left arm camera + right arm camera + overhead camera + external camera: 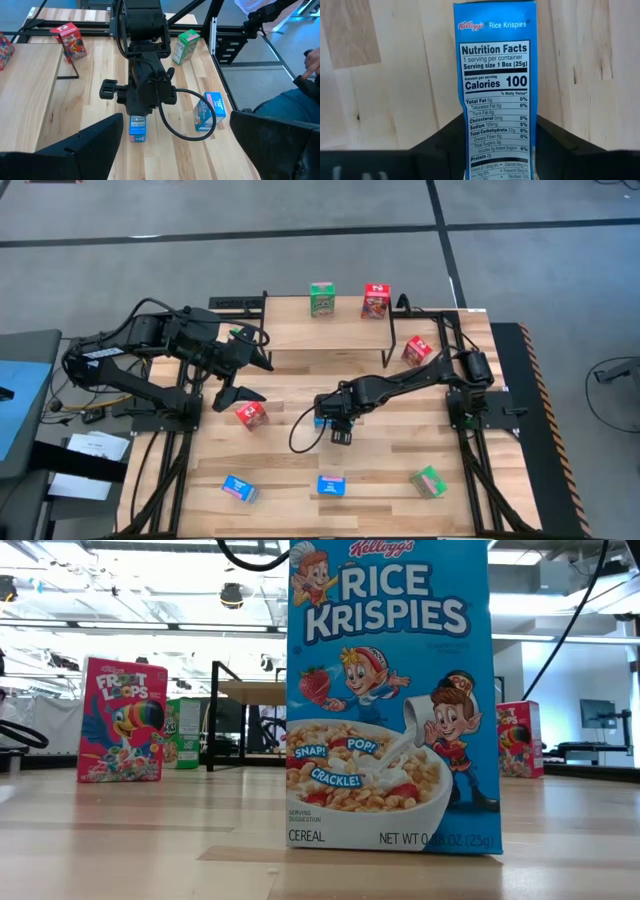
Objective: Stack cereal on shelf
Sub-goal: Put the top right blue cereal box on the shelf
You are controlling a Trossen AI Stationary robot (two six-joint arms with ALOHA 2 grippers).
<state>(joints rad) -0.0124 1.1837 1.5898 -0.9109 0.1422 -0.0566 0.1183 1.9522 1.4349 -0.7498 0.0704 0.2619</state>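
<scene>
The shelf stands at the table's far side with a green cereal box and a red one upright on it. At mid-table a blue cereal box lies on a narrow side, its nutrition panel up, with my right gripper shut on it. My left gripper hangs open above the table's left part, near a red box. Another red box stands by the shelf's right legs. My right gripper pinches the blue box by its two broad faces, one finger on each side, at the panel's lower end. The fingers come steeply from above and lie across the box. The box rests on the table on its narrow side.
Along the near edge stand two blue boxes and a green one. The low view is mostly filled by a blue box. A person's hand shows beyond the table's near edge.
</scene>
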